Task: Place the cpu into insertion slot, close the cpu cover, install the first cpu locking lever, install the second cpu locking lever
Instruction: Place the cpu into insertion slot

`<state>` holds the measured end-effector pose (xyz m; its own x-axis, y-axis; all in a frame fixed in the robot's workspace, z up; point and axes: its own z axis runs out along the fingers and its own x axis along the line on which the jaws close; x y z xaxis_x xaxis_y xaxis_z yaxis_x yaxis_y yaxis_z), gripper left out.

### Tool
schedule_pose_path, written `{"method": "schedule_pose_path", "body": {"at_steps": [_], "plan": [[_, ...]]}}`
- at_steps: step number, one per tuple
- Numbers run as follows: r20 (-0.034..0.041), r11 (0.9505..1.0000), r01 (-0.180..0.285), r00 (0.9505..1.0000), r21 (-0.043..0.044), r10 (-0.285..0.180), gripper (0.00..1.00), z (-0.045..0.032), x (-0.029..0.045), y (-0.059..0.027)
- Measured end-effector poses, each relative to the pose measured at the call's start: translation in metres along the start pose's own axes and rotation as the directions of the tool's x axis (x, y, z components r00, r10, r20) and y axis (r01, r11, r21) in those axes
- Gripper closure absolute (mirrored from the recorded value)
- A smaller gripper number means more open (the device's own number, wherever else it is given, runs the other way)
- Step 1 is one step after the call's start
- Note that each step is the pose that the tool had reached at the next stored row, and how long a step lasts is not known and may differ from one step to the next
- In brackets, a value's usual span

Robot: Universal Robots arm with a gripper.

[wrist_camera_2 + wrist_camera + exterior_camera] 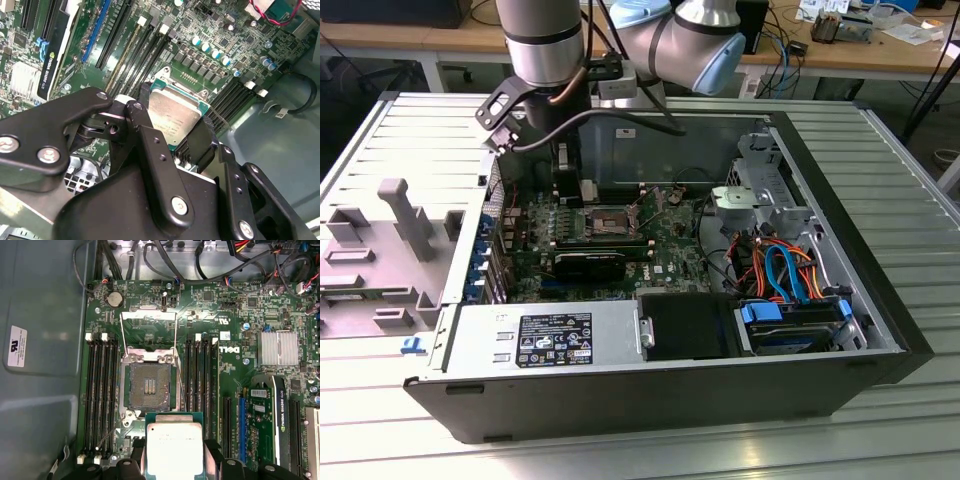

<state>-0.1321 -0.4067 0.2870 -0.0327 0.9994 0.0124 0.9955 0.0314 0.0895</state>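
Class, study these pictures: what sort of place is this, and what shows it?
Probably a robotics lab: a robot arm reaches into an open computer case on a slatted metal table, its gripper holding the cpu near the empty insertion slot; cable-strewn workbenches stand behind.

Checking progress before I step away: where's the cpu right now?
In the first wrist view the cpu sits clamped in the gripper, close beside the empty insertion slot, between the memory slot banks.

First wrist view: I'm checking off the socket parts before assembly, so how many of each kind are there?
cpu: 1
insertion slot: 1
cpu cover: 1
coin battery: 1
Total: 4
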Motion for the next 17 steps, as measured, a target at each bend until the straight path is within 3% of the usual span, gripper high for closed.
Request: {"method": "schedule_pose_path", "body": {"at_steps": [17], "plan": [[0.0, 1.0, 0.0, 1.0, 0.0, 0.0, 0.45, 0.0001, 0.0001, -0.0043]]}}
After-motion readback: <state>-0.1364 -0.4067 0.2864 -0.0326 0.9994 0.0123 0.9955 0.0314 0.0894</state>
